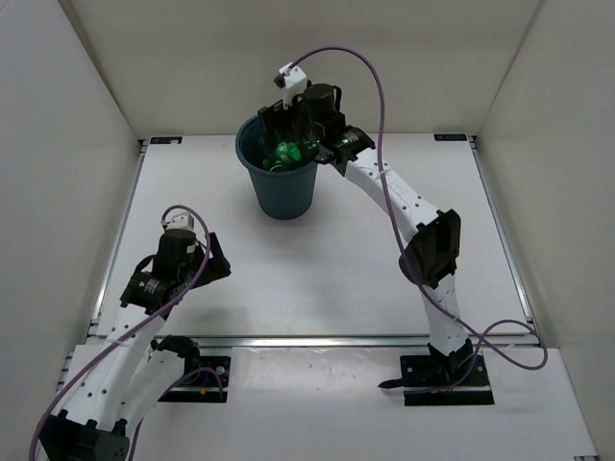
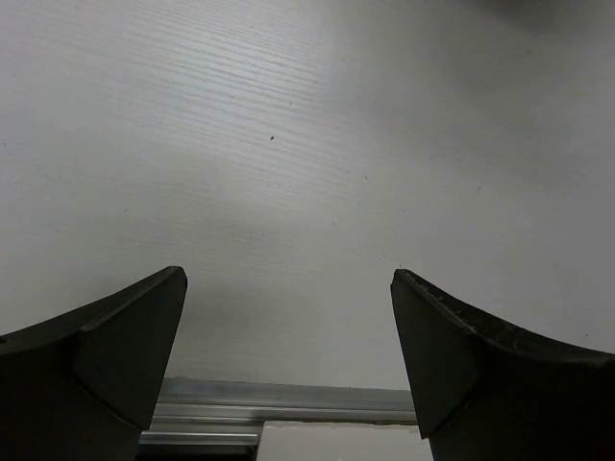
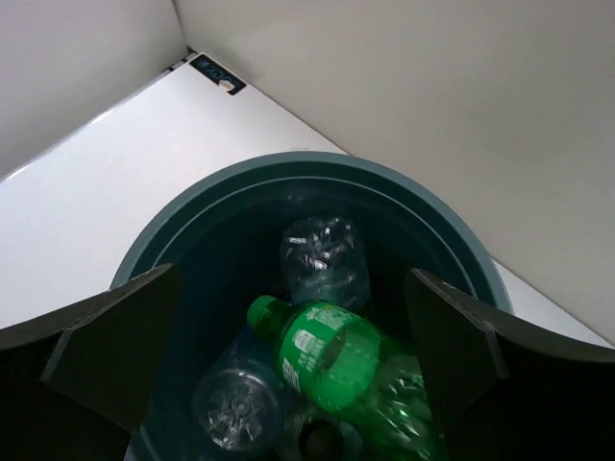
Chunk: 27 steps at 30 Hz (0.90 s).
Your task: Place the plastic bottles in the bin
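While left gripper (image 2: pixel 288 279) and right gripper (image 3: pixel 291 288) gape empty, the teal bin (image 3: pixel 327 163) holds a green bottle (image 3: pixel 327 360).

White walls (image 1: pixel 86 77) enclose a white table (image 1: pixel 317 279) edged by a metal rail (image 1: pixel 317 339).

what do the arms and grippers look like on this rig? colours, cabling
Both the left arm and right arm: white links with rows of small holes, black joint housings. A purple cable runs along each. Both the left gripper and right gripper: black, two broad wedge-shaped fingers. A small white camera on the right wrist.
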Motion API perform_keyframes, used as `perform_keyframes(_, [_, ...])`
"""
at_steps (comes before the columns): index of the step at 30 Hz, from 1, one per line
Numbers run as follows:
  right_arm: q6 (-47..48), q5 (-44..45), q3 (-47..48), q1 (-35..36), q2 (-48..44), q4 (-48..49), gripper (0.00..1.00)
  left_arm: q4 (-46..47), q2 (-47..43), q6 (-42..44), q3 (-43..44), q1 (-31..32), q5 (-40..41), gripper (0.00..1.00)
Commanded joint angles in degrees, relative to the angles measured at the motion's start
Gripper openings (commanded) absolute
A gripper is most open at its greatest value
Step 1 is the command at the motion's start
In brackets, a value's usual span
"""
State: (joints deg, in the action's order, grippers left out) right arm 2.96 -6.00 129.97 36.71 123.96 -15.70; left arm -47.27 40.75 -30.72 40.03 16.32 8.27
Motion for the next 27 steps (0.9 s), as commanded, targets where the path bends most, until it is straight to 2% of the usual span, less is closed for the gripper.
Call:
perform_keyframes(1, [-0.5, 5.8, 0.1, -0.1, -10.6, -1.5, 0.99, 1.6, 1.8, 1.8, 3.8, -0.5, -1.3, 0.98])
perform_keyframes(4, [-2.9, 10.0, -11.0, -1.8, -20.3, -4.9, 0.99, 1.8, 3.8, 2.6, 5.9, -0.2, -1.6, 0.99])
perform_keyframes(9, [-15.2, 4.9, -41.7, -13.7, -42.1, -10.3, 0.99, 1.0, 9.6, 3.3, 9.7, -1.9, -4.6, 0.99])
perform_keyframes(12, [-18.2, 9.8, -51.0, -20.2, -49.4, -21.0, 0.99, 0.2, 14.3, 3.7, 13.8, -1.8, -3.4, 0.98])
perform_keyframes(13, [-19.0, 10.6, -52.0, -21.8, -50.0, -26.2, 0.99, -0.1, 15.9, 3.7, 14.8, -2.3, -2.9, 0.99])
perform_keyframes(15, [-20.2, 10.0, -59.1, -30.0, -53.4, -30.2, 0.99, -0.7, 19.1, 3.9, 18.1, -3.6, -4.0, 0.99])
perform_keyframes(18, [-19.6, 8.3, -67.4, -38.7, -60.0, -32.4, 0.99, -0.4, 22.5, 3.7, 22.4, -4.9, -5.7, 0.99])
perform_keyframes(21, [-18.0, 12.6, -70.8, -41.6, -63.0, -34.3, 0.99, -0.6, 23.7, 3.0, 24.4, -4.4, -3.9, 0.99])
perform_keyframes(24, [-14.9, 11.8, -71.0, -43.0, -63.1, -36.7, 0.99, -2.2, 22.9, 3.4, 24.7, -5.2, -3.4, 0.99])
perform_keyframes(27, [-13.9, 14.2, -73.4, -40.2, -66.5, -35.3, 1.0, -3.2, 21.2, 3.3, 24.0, -4.9, 0.5, 0.99])
